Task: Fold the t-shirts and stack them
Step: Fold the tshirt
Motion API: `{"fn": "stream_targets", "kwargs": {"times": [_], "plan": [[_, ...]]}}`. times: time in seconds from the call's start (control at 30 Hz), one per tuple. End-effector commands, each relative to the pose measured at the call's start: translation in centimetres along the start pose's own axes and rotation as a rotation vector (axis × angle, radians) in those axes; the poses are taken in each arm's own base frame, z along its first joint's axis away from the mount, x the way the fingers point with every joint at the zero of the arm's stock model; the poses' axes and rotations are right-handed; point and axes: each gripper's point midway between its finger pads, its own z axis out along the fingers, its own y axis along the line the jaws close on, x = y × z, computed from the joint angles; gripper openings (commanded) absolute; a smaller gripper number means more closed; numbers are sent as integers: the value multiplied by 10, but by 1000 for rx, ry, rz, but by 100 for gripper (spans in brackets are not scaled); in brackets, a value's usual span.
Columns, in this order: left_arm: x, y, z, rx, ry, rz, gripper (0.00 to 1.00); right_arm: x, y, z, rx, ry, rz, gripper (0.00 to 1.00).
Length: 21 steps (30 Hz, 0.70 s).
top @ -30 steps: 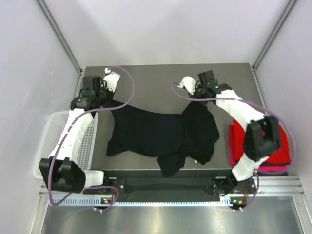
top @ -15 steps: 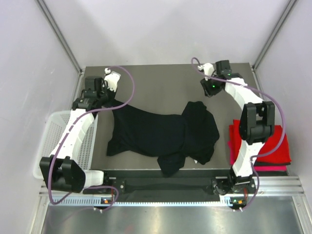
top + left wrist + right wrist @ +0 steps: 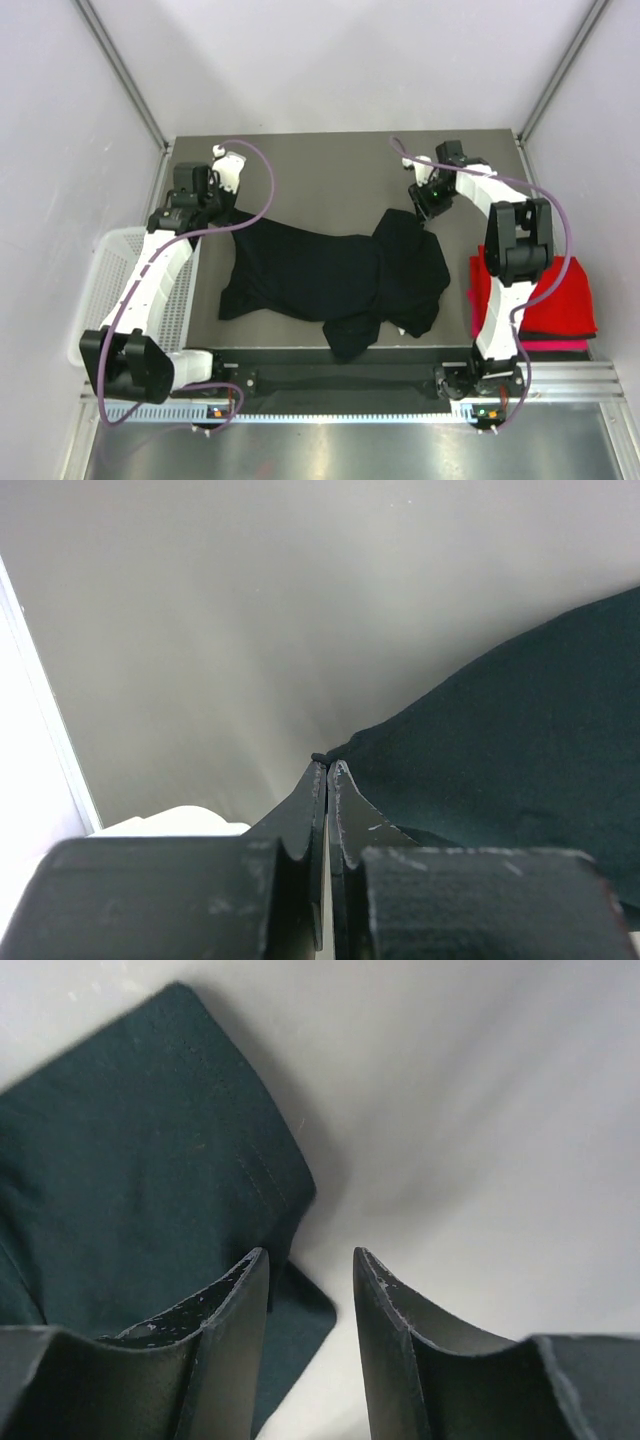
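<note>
On the table [image 3: 320,165], black shirt [image 3: 320,275] lies rumpled approx. mid-table, toward the front edge. L gripper [image 3: 326,765], by table's left edge twd the back: fingers pressed together, pinching the shirt's corner. R gripper [image 3: 310,1252], back-right of table: fingers spread, nothing btwn, just over the shirt's other far corner. Red shirt [image 3: 545,300] sits folded on magenta shirt [image 3: 560,346] at table's right edge.
</note>
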Motion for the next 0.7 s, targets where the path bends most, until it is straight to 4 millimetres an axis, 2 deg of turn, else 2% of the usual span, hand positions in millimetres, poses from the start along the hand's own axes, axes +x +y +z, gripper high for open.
{"fn": "stream_targets", "kwargs": {"times": [0.0,0.07,0.27,0.4,0.67], "plan": [[-13,3,-8,-28,-61,-12,0,4,7,-6,-28,17,15,40],[-13,2,-8,-20,-62,-15,0,2,2,-12,-15,-10,24,39],[-11,-1,-8,-10,-60,-21,0,-5,-13,-52,45,-112,56,39],[-12,-2,-9,-3,-67,-30,0,3,-12,-70,52,-138,71,39],[-13,-3,-15,-6,-82,-34,0,42,9,-50,-58,-22,85,38]]}}
